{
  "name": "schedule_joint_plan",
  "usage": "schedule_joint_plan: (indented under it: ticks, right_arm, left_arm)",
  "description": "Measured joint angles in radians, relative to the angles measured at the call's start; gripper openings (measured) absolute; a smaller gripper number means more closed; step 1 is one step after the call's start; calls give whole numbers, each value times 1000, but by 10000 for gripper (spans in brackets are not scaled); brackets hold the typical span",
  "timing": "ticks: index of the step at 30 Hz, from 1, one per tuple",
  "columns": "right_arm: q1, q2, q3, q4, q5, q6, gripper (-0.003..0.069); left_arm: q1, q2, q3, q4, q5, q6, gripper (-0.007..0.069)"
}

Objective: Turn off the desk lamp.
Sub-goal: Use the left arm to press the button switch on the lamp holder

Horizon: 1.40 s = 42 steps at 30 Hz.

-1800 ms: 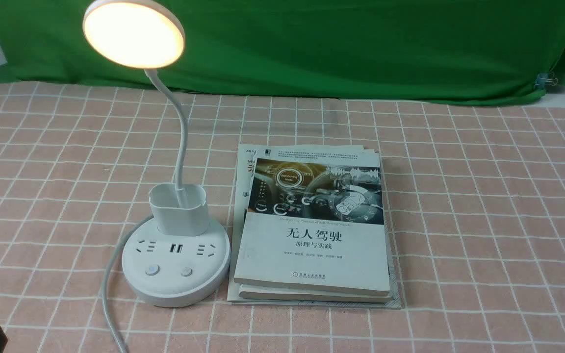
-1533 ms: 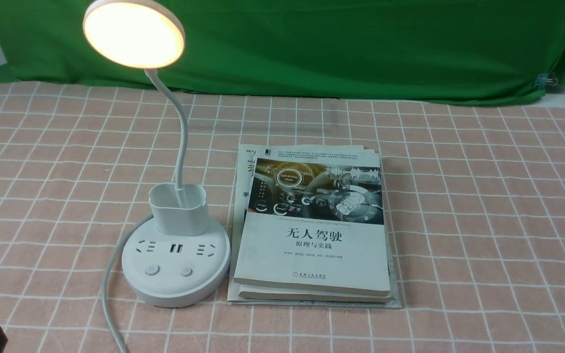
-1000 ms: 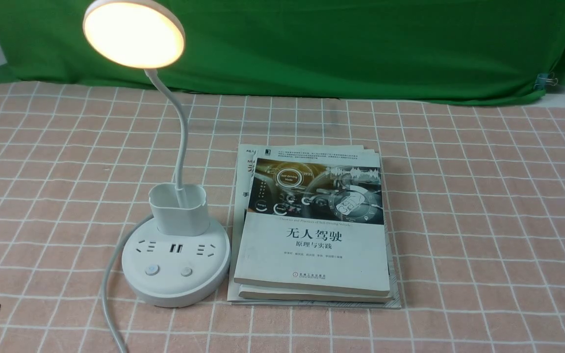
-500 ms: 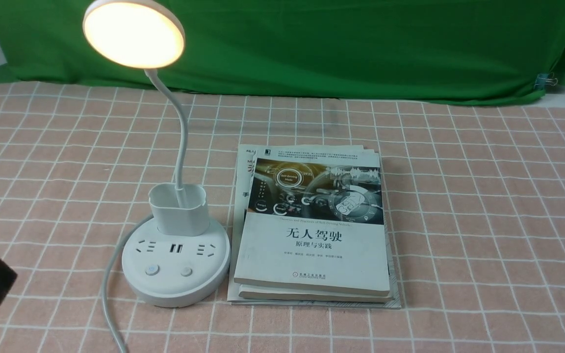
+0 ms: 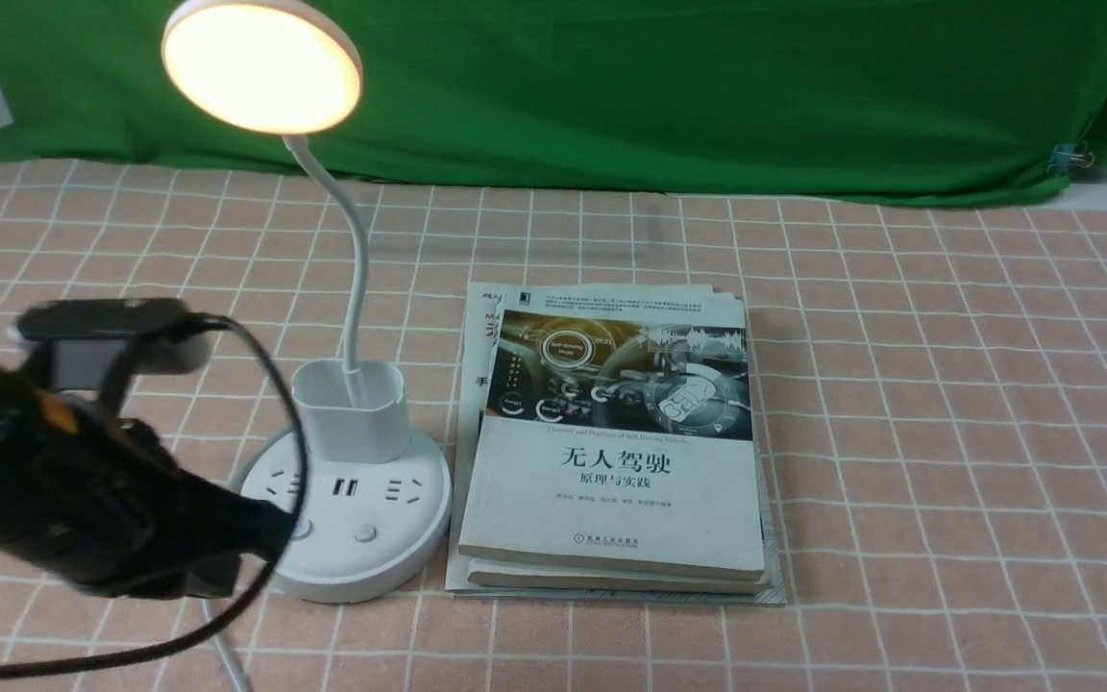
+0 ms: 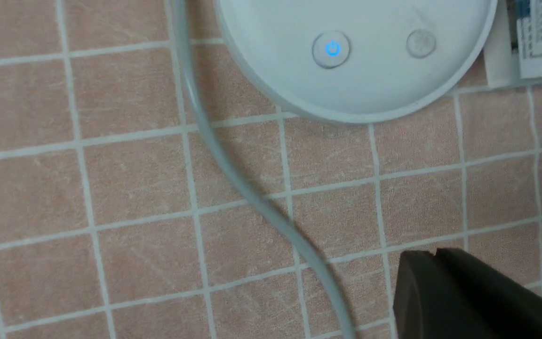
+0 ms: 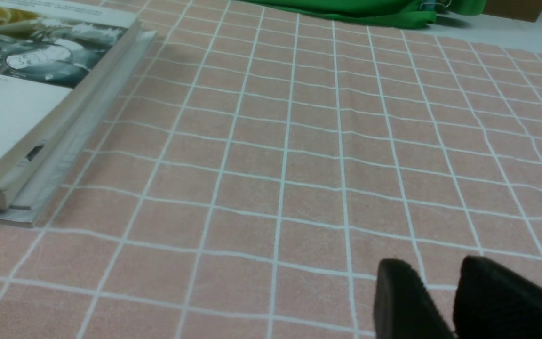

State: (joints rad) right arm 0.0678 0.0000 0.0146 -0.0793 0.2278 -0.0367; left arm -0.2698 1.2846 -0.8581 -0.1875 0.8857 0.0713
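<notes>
The white plastic desk lamp (image 5: 342, 481) glows at near left, just left of the stacked paperback books (image 5: 611, 452). The left gripper (image 5: 265, 529), fingers pressed together, is still short of its base's lit blue power button (image 6: 332, 48). The right gripper (image 7: 445, 301) hangs barely parted over the pink checked tablecloth (image 7: 299, 141).

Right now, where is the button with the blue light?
In the front view the lit button sits on the front left of the desk lamp base, beside the plain button, with the left gripper tip still short of it.

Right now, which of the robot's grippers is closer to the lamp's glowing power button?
Left. The left gripper is nearer the power button, but still short of it; the right gripper hangs over bare tablecloth beyond the books.
</notes>
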Motion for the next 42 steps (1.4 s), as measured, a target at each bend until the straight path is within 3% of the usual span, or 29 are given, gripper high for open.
schedule_joint_plan:
  ticks: [6,16,26,42]
  right_arm:
    - [0,0,0,0,0,0,240]
    - [0,0,0,0,0,0,240]
    - [0,0,0,0,0,0,240]
    - [0,0,0,0,0,0,240]
  left_arm:
    - [-108,235,-167,34,48,-29,6]
    - [-112,413,-314,62,60,-31,6]
    - [-109,516,-328,79,13,-31,6]
    - [-103,410,-342,90,32,-52,6]
